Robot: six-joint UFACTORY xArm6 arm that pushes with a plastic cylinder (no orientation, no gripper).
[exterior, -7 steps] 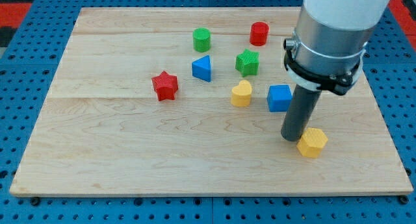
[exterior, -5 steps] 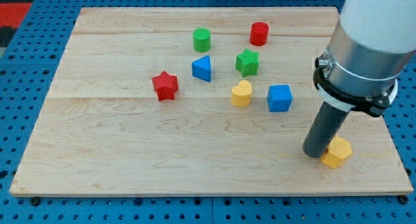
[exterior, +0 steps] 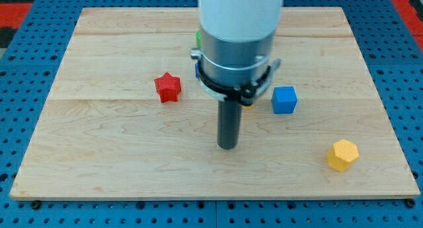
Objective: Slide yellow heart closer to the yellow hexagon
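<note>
Jaws do not come into it: the arm ends in a straight dark rod that grips nothing, and my tip [exterior: 227,147] rests on bare wood, touching no block.

As for the yellow heart, a small plastic block, I cannot make it out. The wide grey and white arm body stands over the middle of the board, and the heart is most likely hidden behind it, above my tip towards the view's top. The yellow hexagon [exterior: 343,154], a small plastic block, lies well apart from my tip, near the board's lower right corner in the view.

A blue plastic cube [exterior: 284,99] sits up and to the view's right of the rod, roughly between the hidden middle area and the hexagon. My tip is low and left: a push from this side could send the heart up and right, not under the cube. A red plastic star [exterior: 168,86] lies to the view's left, and a sliver of a green block [exterior: 197,36] shows at the arm's edge. All rest on the pale wooden board [exterior: 99,155].
</note>
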